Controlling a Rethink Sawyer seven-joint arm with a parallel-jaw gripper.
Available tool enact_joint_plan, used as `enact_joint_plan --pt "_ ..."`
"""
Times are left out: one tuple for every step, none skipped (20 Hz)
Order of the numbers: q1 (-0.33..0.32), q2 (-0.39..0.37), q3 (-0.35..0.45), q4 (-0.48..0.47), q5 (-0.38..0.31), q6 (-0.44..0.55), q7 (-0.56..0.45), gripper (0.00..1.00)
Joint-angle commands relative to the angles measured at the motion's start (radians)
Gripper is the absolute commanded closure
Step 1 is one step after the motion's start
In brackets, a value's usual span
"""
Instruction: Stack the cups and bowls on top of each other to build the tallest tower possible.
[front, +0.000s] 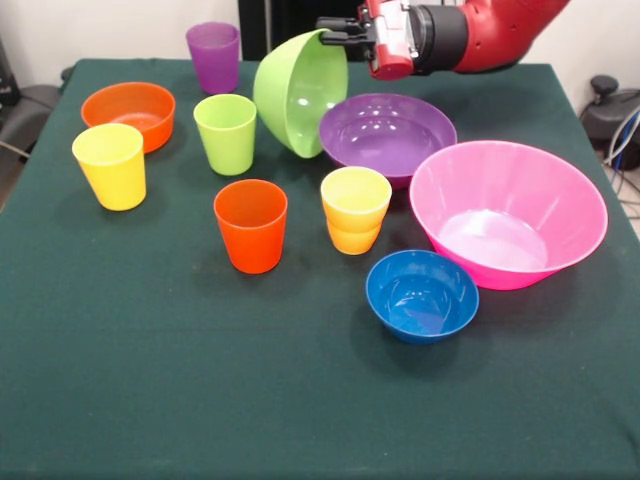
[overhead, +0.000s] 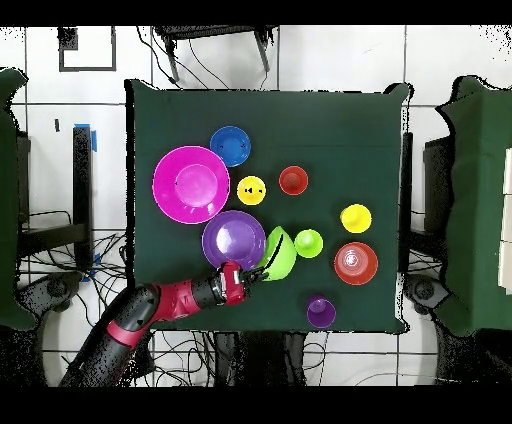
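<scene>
- Dark green cloth-covered table (front: 150, 400) on a white tiled floor (overhead: 330, 60); cables trail round the table's edges in the overhead view.
- Red arm enters from the upper right in the front view; gripper (front: 335, 33) is clamped on the rim of the lime green bowl (front: 298, 92); bowl is tipped on its side, opening facing the purple bowl (front: 388, 133), which it touches or nearly touches.
- Large pink bowl (front: 508, 212) sits upright just beside the purple bowl; blue bowl (front: 421, 295) near the pink one, toward the camera.
- Orange bowl (front: 128, 112) stands at the left, with the yellow cup (front: 110, 164) just in front of it.
- Purple cup (front: 214, 56) stands at the far edge; lime green cup (front: 226, 132) beside the tipped bowl.
- Orange-red cup (front: 251, 225) and yellow-orange cup (front: 355, 208) stand mid-table, apart; the latter appears nested in a second cup.
</scene>
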Motion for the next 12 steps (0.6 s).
enact_joint_plan --pt "-0.016 -0.018 0.116 -0.187 -0.039 0.016 0.056 1.00" --pt "-0.013 -0.023 0.123 -0.182 -0.041 0.012 0.057 1.00" --pt "-0.010 -0.031 0.129 -0.179 -0.044 0.011 0.053 1.00" --pt "-0.009 -0.035 0.133 -0.177 -0.047 0.007 0.053 1.00" --pt "-0.009 -0.039 0.136 -0.179 -0.049 0.011 0.056 1.00" --pt "-0.012 -0.039 0.133 -0.183 -0.052 0.017 0.057 1.00" --pt "-0.014 -0.039 0.132 -0.188 -0.053 0.023 0.061 1.00" --pt "-0.018 -0.038 0.130 -0.192 -0.055 0.025 0.064 1.00" --pt "-0.021 -0.035 0.127 -0.198 -0.055 0.030 0.070 1.00" --pt "-0.024 -0.032 0.125 -0.203 -0.055 0.034 0.075 1.00" --pt "-0.027 -0.028 0.122 -0.209 -0.055 0.039 0.079 1.00" --pt "-0.029 -0.027 0.121 -0.212 -0.056 0.041 0.079 1.00"
